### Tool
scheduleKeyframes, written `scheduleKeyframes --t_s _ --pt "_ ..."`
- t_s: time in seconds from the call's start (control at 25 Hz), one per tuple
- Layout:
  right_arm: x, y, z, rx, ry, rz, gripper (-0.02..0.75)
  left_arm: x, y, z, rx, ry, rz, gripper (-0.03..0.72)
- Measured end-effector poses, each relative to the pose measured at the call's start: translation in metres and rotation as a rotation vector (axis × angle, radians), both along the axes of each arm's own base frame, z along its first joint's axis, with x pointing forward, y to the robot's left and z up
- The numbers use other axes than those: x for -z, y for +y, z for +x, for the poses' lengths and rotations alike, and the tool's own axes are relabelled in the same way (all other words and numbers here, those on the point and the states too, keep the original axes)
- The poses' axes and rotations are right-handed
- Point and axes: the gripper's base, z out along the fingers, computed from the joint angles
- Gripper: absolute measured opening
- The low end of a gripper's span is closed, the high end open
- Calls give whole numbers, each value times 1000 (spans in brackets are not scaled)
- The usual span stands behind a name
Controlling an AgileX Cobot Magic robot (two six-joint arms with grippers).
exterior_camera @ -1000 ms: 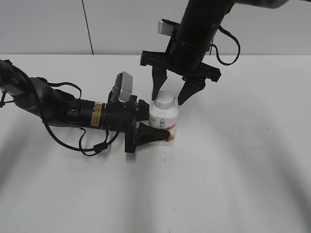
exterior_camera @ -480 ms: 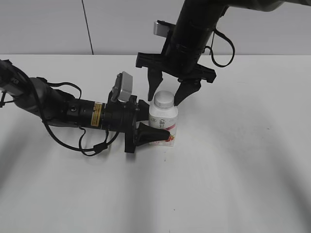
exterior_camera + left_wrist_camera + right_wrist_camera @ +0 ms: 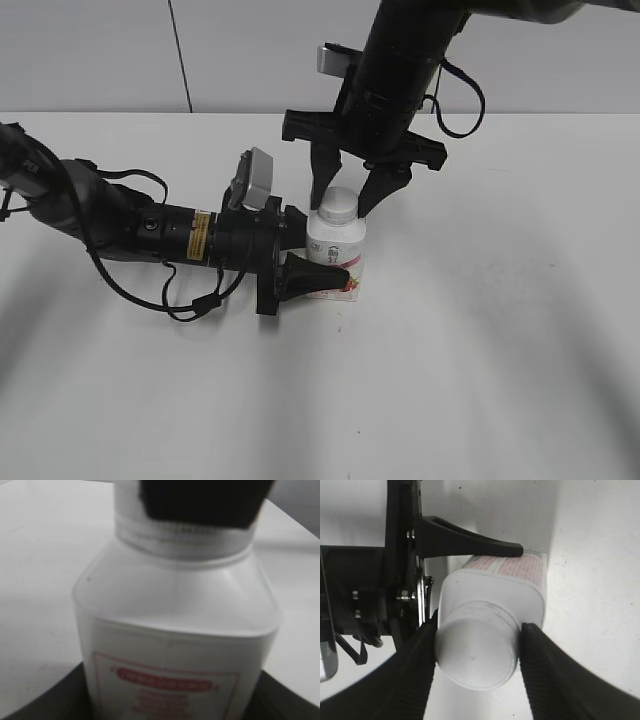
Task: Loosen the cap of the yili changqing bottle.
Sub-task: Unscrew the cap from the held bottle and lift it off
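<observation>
Exterior view showed a bare white counter [image 3: 480, 380] below a grey wall, with the left gripper [image 3: 325, 270] fingers clamped on the yili changqing bottle [image 3: 336, 255] standing near mid-counter. Right gripper [image 3: 345, 200] fingers pressed against both sides of the cap [image 3: 339, 204]; open counter spread rightward.

Left wrist view: the yili changqing bottle [image 3: 175, 630] fills the frame, its base cut off below and its pink label print too blurred to read; a dark finger of the right gripper [image 3: 347, 197] hides most of the cap [image 3: 127, 500]. Exterior view: the left gripper [image 3: 320, 265] covers the bottle's lower label
</observation>
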Motion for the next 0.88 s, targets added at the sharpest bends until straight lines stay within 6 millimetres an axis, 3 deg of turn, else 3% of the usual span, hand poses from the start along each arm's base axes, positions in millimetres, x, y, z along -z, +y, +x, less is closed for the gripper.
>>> scheduleKeyframes --t_s 0.52,0.88 --pt "0 0 0 -28 -5 -2 398 0 0 0 0 0 1 414" --pt "0 0 0 -275 -91 2 398 0 0 0 1 -1 3 409"
